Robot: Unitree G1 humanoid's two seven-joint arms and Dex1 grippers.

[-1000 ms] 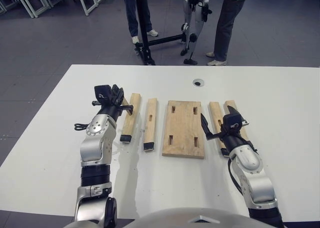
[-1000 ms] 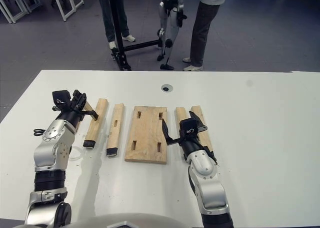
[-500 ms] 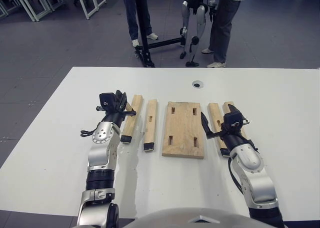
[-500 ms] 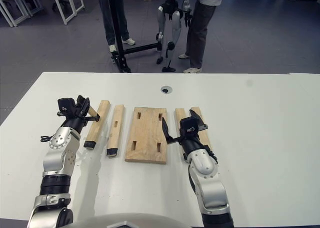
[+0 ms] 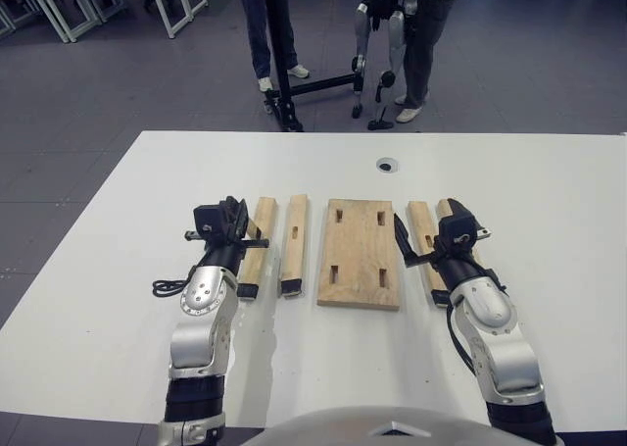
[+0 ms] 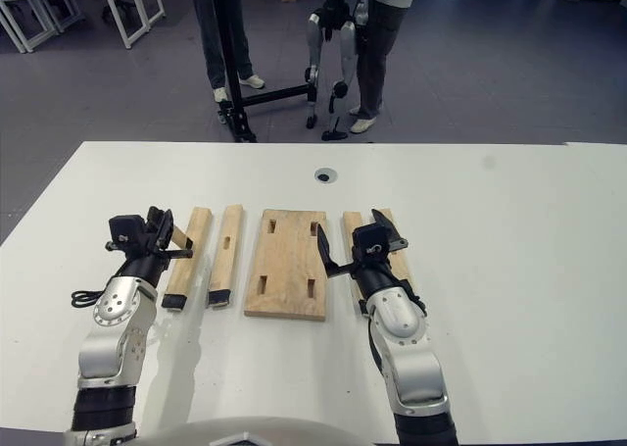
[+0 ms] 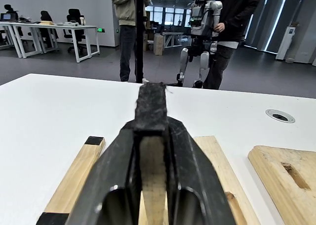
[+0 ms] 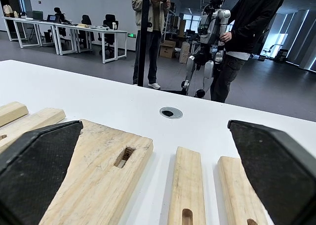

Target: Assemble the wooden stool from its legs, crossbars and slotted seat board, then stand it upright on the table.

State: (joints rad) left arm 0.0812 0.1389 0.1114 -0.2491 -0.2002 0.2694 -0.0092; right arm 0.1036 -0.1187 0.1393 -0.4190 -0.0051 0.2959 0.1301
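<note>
Assembly begun: a short bar stands in a long one at left; flat slotted pale wooden seat board [image 5: 360, 253] and the other wooden bars [image 5: 292, 240] lie unjoined. Two bars sit ahead, between the right gripper [image 5: 431, 232]'s wide-spread fingers. Left gripper [image 7: 151, 92]: grip cannot be told.

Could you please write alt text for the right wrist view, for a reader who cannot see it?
The right gripper hangs open low over a white table, its two black fingers framing the parts lying flat ahead: the slotted seat board and, beside it, two slotted wooden legs. A round cable hole sits farther off in the table.
</note>
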